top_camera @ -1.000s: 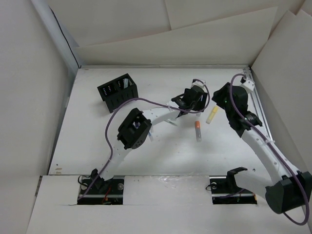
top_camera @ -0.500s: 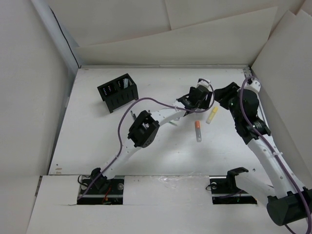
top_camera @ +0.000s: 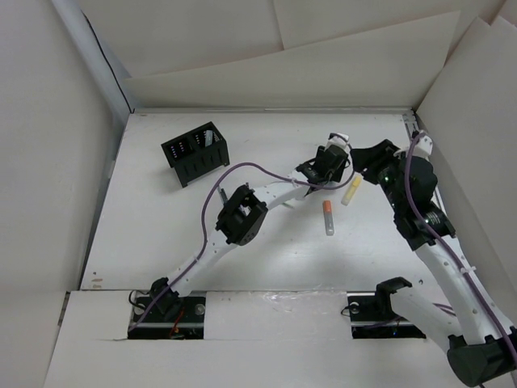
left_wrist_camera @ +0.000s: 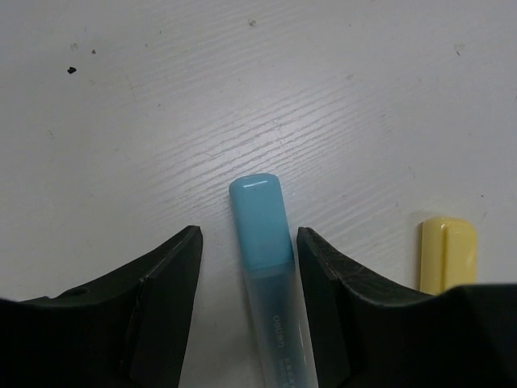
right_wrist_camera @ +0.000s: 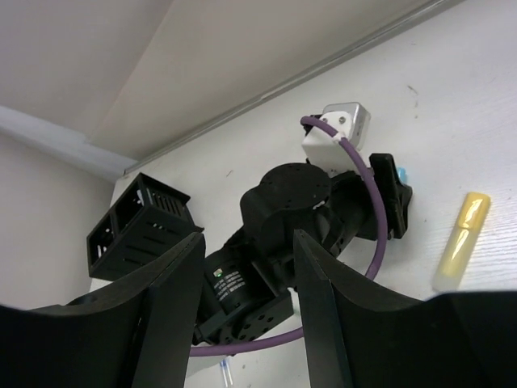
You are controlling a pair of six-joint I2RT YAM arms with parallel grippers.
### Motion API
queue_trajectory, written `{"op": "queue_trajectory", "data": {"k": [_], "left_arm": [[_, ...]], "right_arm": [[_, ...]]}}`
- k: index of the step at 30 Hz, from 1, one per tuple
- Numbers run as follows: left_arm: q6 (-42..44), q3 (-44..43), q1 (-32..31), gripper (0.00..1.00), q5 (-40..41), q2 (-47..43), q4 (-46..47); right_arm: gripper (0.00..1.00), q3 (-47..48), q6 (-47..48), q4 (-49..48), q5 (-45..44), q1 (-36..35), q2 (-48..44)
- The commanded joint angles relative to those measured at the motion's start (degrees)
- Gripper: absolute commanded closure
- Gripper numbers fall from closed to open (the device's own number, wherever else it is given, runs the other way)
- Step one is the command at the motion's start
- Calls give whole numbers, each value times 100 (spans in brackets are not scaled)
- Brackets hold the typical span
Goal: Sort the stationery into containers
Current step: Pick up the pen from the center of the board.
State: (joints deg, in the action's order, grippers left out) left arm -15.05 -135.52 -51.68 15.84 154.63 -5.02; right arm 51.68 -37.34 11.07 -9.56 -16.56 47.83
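A blue-capped clear tube (left_wrist_camera: 262, 234) lies on the white table between the jaws of my left gripper (left_wrist_camera: 249, 236), which is open and straddles it without touching. In the top view the left gripper (top_camera: 331, 168) sits low right of centre and hides the tube. A short yellowish stick (top_camera: 350, 191) lies just right of it and also shows in the left wrist view (left_wrist_camera: 447, 255). An orange-banded marker (top_camera: 328, 217) lies nearer. The black organiser box (top_camera: 195, 152) stands far left. My right gripper (top_camera: 365, 157) is open and empty, raised beside the left gripper.
The right wrist view looks across at the left arm's wrist (right_wrist_camera: 283, 218), the box (right_wrist_camera: 137, 222) and the yellowish stick (right_wrist_camera: 460, 241). A slim pen (top_camera: 219, 192) lies by the left arm's elbow. White walls close in the table on all sides.
The left arm has lowered and its gripper now sits over the tube. The right arm's upper part has swung right, while its gripper stays beside the left one.
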Motion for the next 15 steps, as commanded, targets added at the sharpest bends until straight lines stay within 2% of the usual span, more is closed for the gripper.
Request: {"op": "queue_trajectory", "data": {"k": [1, 3, 9, 15], "left_arm": [[168, -273, -17, 53, 52, -55, 150], [169, -326, -17, 55, 51, -3, 150], [222, -326, -17, 67, -2, -3, 150], [151, 551, -17, 81, -2, -459, 589]], "right_arm": [[46, 26, 16, -377, 139, -189, 68], [46, 26, 16, -378, 87, -242, 68], [46, 26, 16, -378, 25, -419, 59], [46, 26, 16, -378, -98, -471, -46]]}}
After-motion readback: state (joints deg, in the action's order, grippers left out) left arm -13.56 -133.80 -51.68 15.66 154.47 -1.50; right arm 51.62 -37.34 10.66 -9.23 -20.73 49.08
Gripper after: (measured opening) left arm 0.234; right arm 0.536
